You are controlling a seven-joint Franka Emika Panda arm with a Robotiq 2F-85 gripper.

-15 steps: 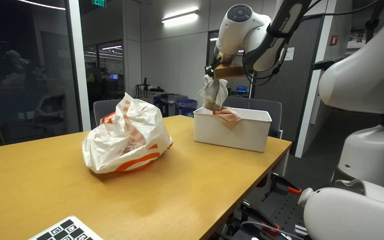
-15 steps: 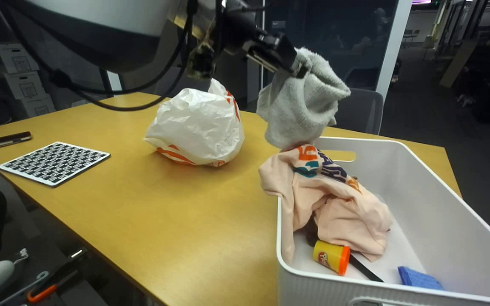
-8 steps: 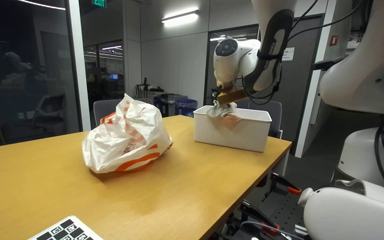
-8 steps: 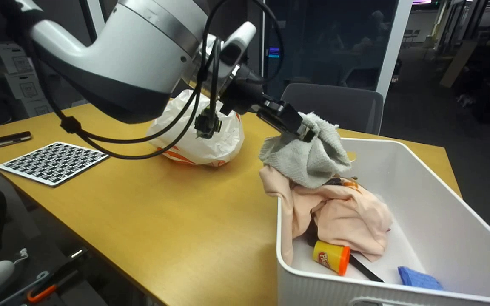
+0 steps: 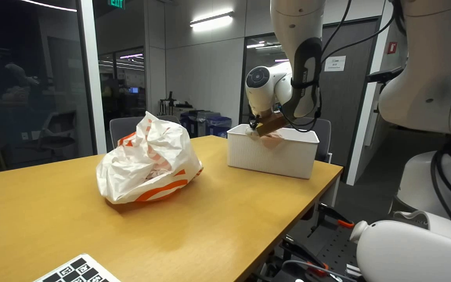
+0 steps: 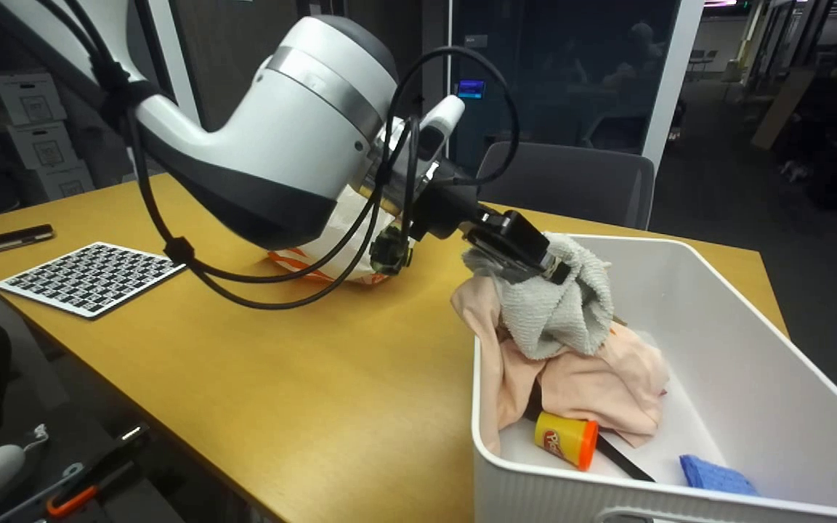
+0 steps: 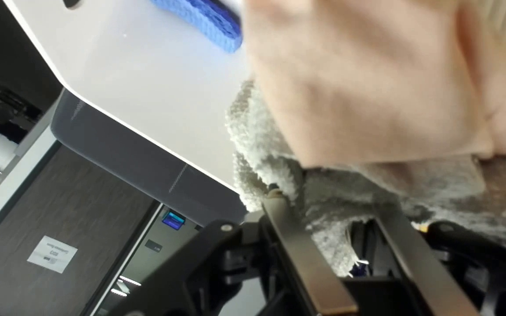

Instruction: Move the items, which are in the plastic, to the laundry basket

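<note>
The white basket (image 5: 272, 160) stands at the table's end and also shows in an exterior view (image 6: 745, 349). A grey-white towel (image 6: 564, 312) lies over the peach cloth (image 6: 600, 396) at the basket's corner. My gripper (image 7: 328, 199) is low over that corner, also in an exterior view (image 6: 546, 272). Its fingers stand apart, with the towel bunched around and between them and a gap at one side. In the wrist view the peach cloth (image 7: 367, 87) covers part of the towel (image 7: 255, 125). The plastic bag (image 5: 147, 168) sits crumpled on the table; its contents are hidden.
A yellow can (image 6: 564, 439), a black strip (image 6: 625, 457) and a blue sponge (image 6: 716, 476) lie in the basket. A checkerboard (image 6: 91, 280) and a black case (image 6: 10, 240) lie on the table (image 5: 194, 219). A chair (image 6: 571, 181) stands behind the basket.
My gripper has come down with the towel from above the basket's rim onto the peach cloth. The bag and the other things in the basket have stayed in place.
</note>
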